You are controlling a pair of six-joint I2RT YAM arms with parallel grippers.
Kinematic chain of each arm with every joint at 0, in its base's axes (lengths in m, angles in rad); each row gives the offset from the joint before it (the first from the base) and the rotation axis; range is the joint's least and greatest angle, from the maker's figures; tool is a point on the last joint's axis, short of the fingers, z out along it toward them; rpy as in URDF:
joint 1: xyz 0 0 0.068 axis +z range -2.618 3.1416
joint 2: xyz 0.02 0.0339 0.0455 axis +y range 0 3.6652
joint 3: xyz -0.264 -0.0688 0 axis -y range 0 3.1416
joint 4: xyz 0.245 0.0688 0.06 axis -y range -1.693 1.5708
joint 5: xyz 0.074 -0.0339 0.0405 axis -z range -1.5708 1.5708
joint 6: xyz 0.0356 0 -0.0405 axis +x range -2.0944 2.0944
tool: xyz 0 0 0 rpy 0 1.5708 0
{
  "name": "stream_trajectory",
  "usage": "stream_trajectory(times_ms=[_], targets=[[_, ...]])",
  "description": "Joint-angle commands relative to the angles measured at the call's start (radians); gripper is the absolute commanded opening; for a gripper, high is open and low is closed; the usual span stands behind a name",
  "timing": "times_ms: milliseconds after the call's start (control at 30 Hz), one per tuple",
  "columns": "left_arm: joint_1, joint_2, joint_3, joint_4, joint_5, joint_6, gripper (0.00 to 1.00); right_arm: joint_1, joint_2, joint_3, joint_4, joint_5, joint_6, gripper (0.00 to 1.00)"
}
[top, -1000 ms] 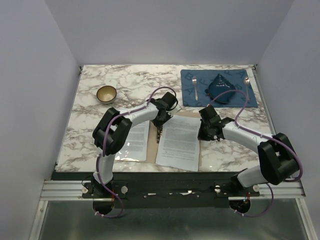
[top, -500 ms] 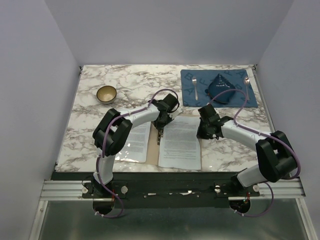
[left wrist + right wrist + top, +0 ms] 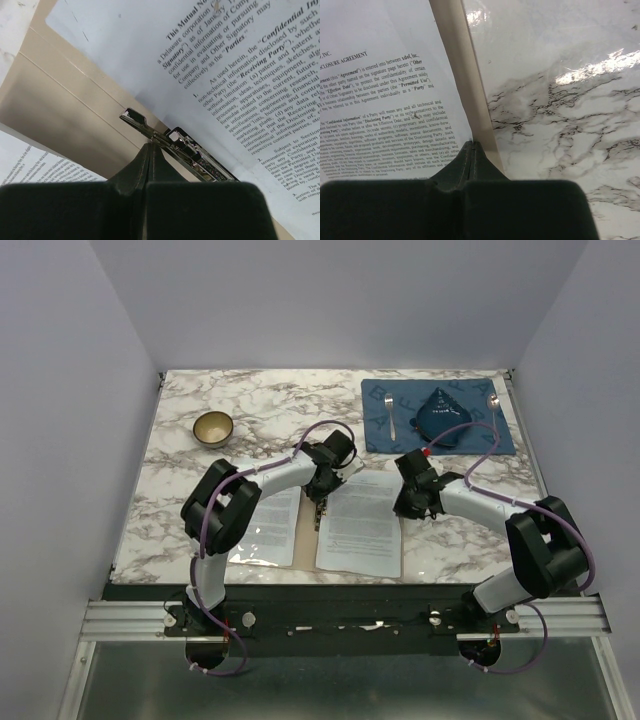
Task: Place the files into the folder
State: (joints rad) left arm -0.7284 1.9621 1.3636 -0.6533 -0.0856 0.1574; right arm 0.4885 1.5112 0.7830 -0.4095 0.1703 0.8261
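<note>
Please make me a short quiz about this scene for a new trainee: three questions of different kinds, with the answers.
1. How many printed sheets lie on the open folder?
2. True or false: the left hand is shut, with its tip at the metal clip.
3. Where does the bowl stand? A: on a tray. B: on the bare table, far left. C: on the folder.
Key: 1. two; 2. true; 3. B.

surface: marble table (image 3: 270,405) | on it: open folder (image 3: 303,540), bowl (image 3: 213,428), blue placemat (image 3: 380,432)
</note>
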Motion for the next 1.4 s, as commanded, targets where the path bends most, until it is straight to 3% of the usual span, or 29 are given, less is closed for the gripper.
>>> stream_trajectory(times_ms=[0,200,533,1067,1167,1300,1367], targets=[[-0.008,0.026,-0.050,-0.055,0.050,-0.002,0.00,-0.016,0.023,0.009,-0.011,0.083,0.045,0.01],[-0.006,0.029,-0.047,-0.052,0.047,0.004,0.00,-0.018,0.029,0.015,-0.005,0.066,0.030,0.00],[-0.002,0.023,-0.041,-0.051,0.046,0.001,0.00,-0.016,0.021,0.022,0.106,-0.080,-0.179,0.00],[0.006,0.004,-0.052,-0.063,0.027,-0.001,0.00,-0.016,0.009,0.002,0.063,-0.080,-0.208,0.03],[0.015,-0.006,-0.050,-0.069,0.026,-0.001,0.00,-0.018,-0.008,-0.004,0.057,-0.086,-0.212,0.14],[0.026,-0.026,-0.041,-0.085,0.026,-0.002,0.00,-0.018,-0.023,0.013,0.041,-0.094,-0.217,0.37],[0.029,-0.041,-0.032,-0.092,0.029,-0.002,0.00,-0.018,-0.028,0.024,0.028,-0.104,-0.220,0.41]])
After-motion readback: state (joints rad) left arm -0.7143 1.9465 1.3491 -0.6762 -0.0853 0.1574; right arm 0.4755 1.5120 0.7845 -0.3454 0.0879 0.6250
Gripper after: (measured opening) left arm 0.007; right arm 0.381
